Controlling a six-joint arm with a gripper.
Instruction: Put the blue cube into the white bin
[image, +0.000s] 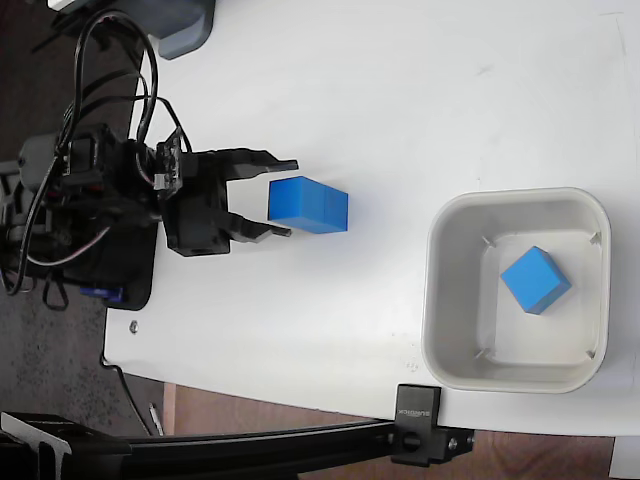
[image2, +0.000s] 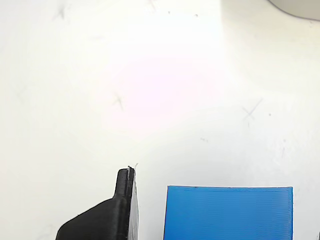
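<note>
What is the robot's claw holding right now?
Nothing yet. The gripper is open, its fingers on either side of the blue cube on the table. Another blue cube already lies in the white bin.

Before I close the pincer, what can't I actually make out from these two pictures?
- Wrist view: only one finger shows; the other is past the frame edge, so the gap around the blue cube is unclear.
- Wrist view: the cube's lower part is cut off by the bottom edge.
- Wrist view: the white bin is only a corner sliver.
- Fixed view: whether the pincer touches the cube is too small to tell.
</note>
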